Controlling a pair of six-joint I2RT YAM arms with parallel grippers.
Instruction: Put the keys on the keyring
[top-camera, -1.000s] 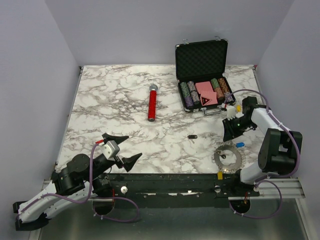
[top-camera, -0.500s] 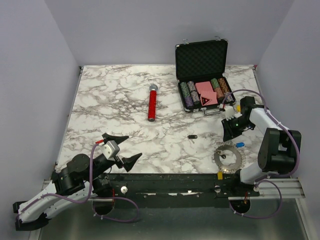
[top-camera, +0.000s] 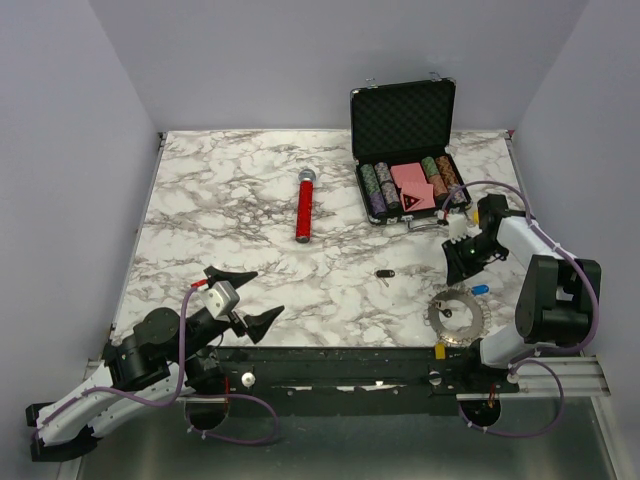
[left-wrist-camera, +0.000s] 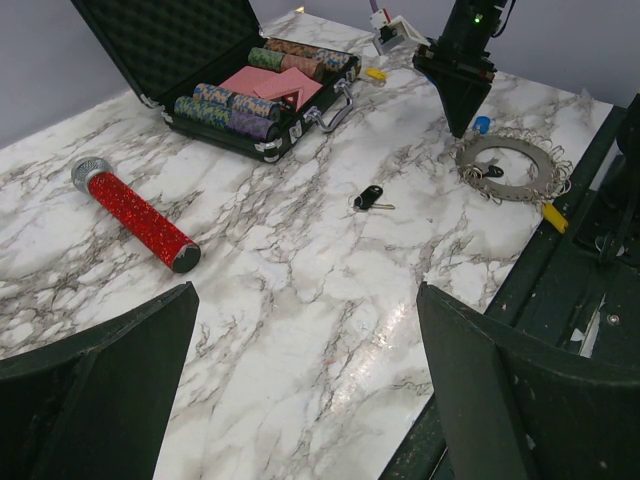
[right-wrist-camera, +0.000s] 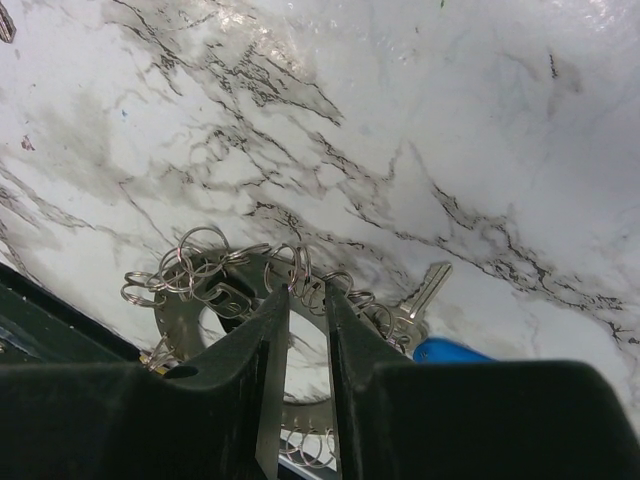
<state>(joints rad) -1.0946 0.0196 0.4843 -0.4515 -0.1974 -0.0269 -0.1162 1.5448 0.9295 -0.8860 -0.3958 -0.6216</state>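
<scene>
Right pincer (top-camera: 457, 272) (right-wrist-camera: 305, 300): fingers nearly together w/ a slim gap, nothing gripped. It points down, tips above the worktop (top-camera: 250, 180), at the far edge of the keyring (top-camera: 470, 328) (left-wrist-camera: 535, 180) (right-wrist-camera: 180, 310). In the wrist view the gap lines up over the ring's band of small wire loops; can't tell if the tips touch it.

Blue-head key (top-camera: 480, 290) (left-wrist-camera: 482, 124) (right-wrist-camera: 450, 352) lies flat just right of the tips, its metal blade beside the ring's outer edge, not threaded on. The keyring lies flat near the worktop's near-right edge, yellow tag (top-camera: 441, 350) (left-wrist-camera: 553, 216) sticking out twd the rail. A small dark item sits at the ring's inner edge; too small to ID.

Black-head key (top-camera: 385, 274) (left-wrist-camera: 370, 197) lies alone, left of the ring, well apart from both pincers.

Further out: open black case (top-camera: 405, 125) (left-wrist-camera: 170, 40) at far right, w/ poker chips (top-camera: 375, 190) (left-wrist-camera: 225, 100) in rows. Red microphone (top-camera: 303, 205) (left-wrist-camera: 135, 215) lies mid-worktop, left of the case.

Left pincer (top-camera: 263, 293) (left-wrist-camera: 307, 300): fully released, fingers spread wide, empty, raised well above the worktop at the near-left edge, far from keys & ring.
</scene>
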